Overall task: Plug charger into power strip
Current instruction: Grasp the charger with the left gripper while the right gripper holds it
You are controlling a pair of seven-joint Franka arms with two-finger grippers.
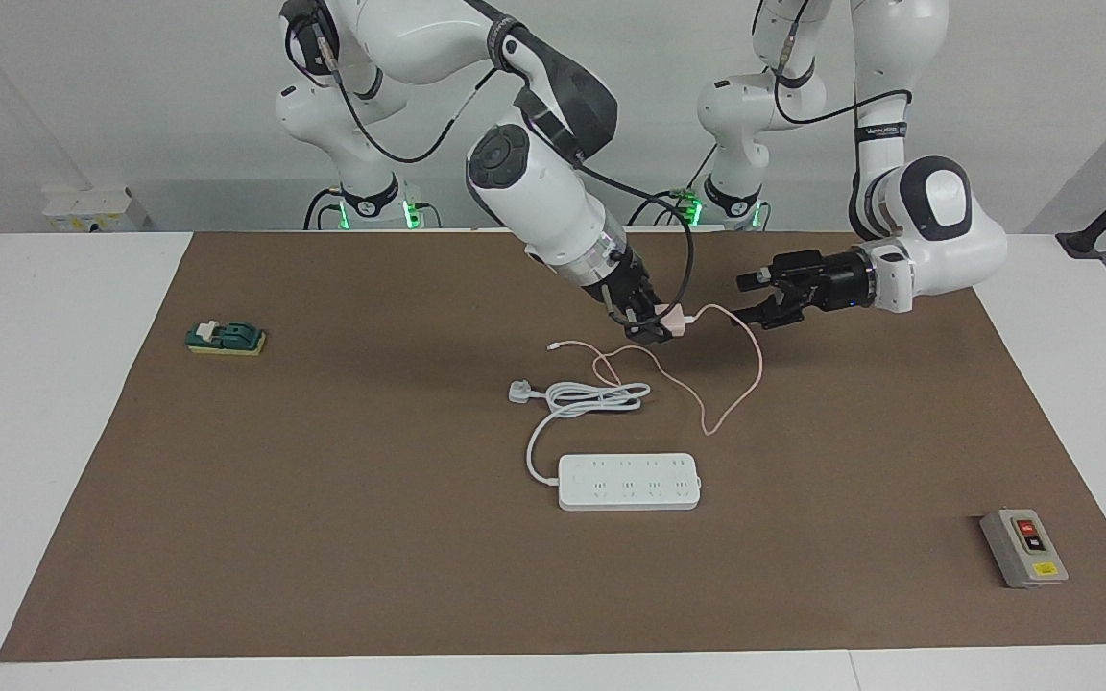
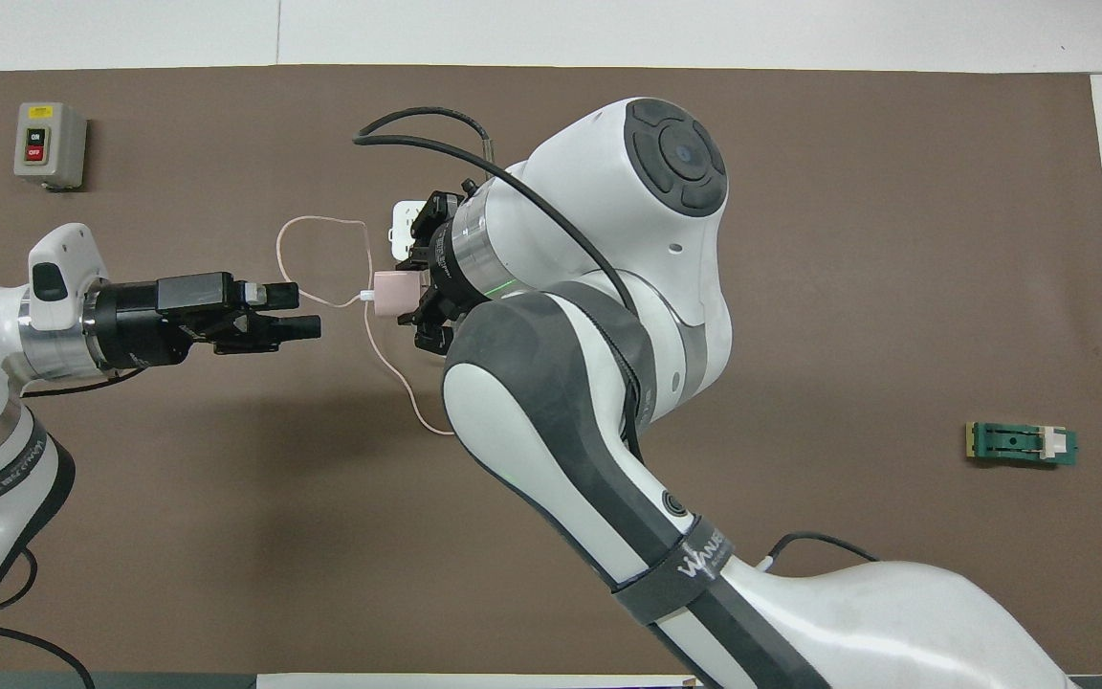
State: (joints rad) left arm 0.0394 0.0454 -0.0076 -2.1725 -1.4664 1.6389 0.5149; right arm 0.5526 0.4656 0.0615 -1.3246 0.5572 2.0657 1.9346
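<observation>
Right gripper [image 1: 661,326] clamping charger [image 1: 676,321] above mat [image 1: 323,537]; left gripper [image 1: 745,299] hovering beside it, fingers spread; power strip [image 1: 630,481] lying unplugged.

Plain pale wall [image 1: 131,96], white table [image 1: 35,432], brown mat [image 1: 323,576]

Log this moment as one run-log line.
right gripper: shut on charger, raised | left gripper: open, facing charger | power strip: on mat, nothing plugged in
</observation>
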